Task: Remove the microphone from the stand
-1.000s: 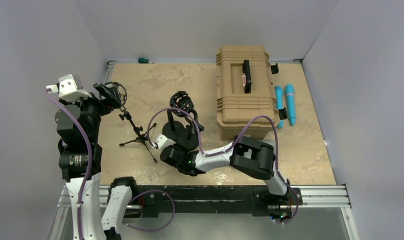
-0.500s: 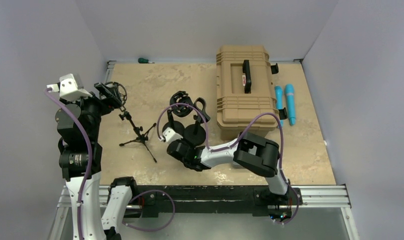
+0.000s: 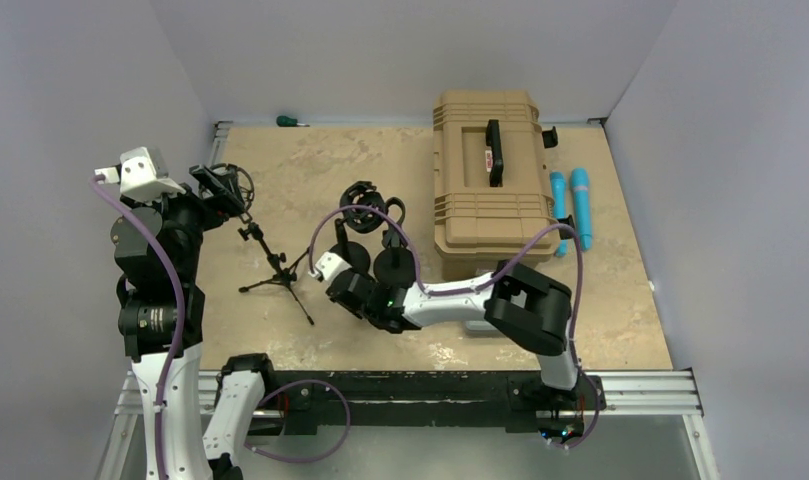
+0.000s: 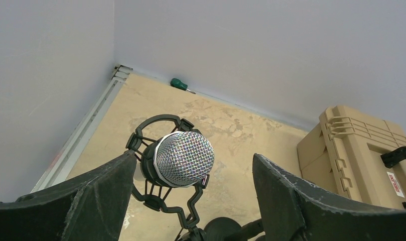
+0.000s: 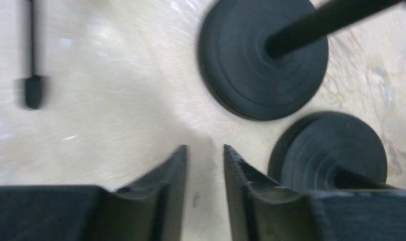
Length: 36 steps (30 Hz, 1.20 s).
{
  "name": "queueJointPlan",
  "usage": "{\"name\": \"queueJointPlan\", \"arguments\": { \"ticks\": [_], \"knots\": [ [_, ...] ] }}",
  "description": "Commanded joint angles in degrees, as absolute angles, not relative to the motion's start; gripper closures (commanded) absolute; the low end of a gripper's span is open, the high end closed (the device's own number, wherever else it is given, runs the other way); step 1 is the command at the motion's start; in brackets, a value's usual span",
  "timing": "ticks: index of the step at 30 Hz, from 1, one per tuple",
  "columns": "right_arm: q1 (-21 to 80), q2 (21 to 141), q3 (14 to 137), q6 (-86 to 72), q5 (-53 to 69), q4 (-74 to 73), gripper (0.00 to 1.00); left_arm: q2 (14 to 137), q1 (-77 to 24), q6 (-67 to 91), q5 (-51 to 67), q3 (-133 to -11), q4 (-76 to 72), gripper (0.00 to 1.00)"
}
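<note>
A microphone (image 4: 183, 158) with a silver mesh head sits in a black shock mount (image 4: 158, 201) on top of a small tripod stand (image 3: 276, 272). In the top view the microphone (image 3: 230, 186) is at the left of the table. My left gripper (image 4: 194, 156) is open, with one finger on each side of the microphone head and apart from it. It also shows in the top view (image 3: 218, 190). My right gripper (image 5: 205, 148) hovers low over the bare table with a narrow gap between its fingers and nothing in it. In the top view it (image 3: 340, 270) is right of the tripod.
Two black round-base stands (image 5: 263, 55) (image 5: 331, 150) stand just ahead of my right gripper, and one carries an empty shock mount (image 3: 361, 198). A tripod foot (image 5: 32, 91) is at its left. A tan hard case (image 3: 485, 180), two blue cylinders (image 3: 570, 208) and a green screwdriver (image 3: 290, 121) lie further back.
My right gripper has risen a little near the round bases. The left arm and the microphone have not moved.
</note>
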State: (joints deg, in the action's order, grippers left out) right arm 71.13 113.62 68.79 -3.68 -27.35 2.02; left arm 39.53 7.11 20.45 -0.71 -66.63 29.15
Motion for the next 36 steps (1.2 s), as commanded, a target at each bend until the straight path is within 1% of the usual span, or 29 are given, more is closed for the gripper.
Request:
{"name": "queueJointPlan", "arguments": {
  "ticks": [1,6,12,13,16,20,23,26,29,31,36],
  "knots": [
    [71.5,104.7,72.0,-6.6,-11.3,4.8,0.63,39.3,7.6,20.8,-0.3,-66.6,26.3,0.17],
    [71.5,101.7,74.4,-1.9,1.9,8.8,0.45,39.1,7.6,20.7,-0.3,-66.4,26.2,0.16],
    [70.3,101.9,79.6,7.7,9.8,10.3,0.28,38.7,7.6,20.3,1.3,-66.4,26.2,0.15],
    [69.3,102.2,80.4,8.7,11.4,10.8,0.25,38.6,7.6,20.2,1.3,-66.4,26.1,0.15],
    [65.6,104.6,83.9,11.1,17.7,10.7,0.23,38.5,7.6,20.2,1.7,-66.4,26.1,0.14],
    [63.0,108.7,90.2,15.0,23.9,7.6,0.22,38.6,7.6,20.2,2.0,-66.4,26.0,0.14],
    [63.0,112.3,95.6,18.3,24.4,3.1,0.23,38.6,7.6,20.1,1.8,-66.5,26.1,0.14],
    [62.7,115.1,98.2,19.9,22.5,1.9,0.24,38.6,7.6,20.1,1.9,-66.7,26.2,0.14],
    [62.1,117.7,100.0,20.1,21.5,1.5,0.31,38.6,7.6,20.1,2.0,-66.7,26.3,0.14],
    [62.0,119.3,101.3,20.6,21.2,0.6,0.34,38.7,7.6,20.1,2.0,-66.7,26.3,0.14],
    [62.0,122.3,103.7,21.7,19.8,-1.0,0.49,38.8,7.5,20.1,2.0,-66.7,26.3,0.14]
  ]
}}
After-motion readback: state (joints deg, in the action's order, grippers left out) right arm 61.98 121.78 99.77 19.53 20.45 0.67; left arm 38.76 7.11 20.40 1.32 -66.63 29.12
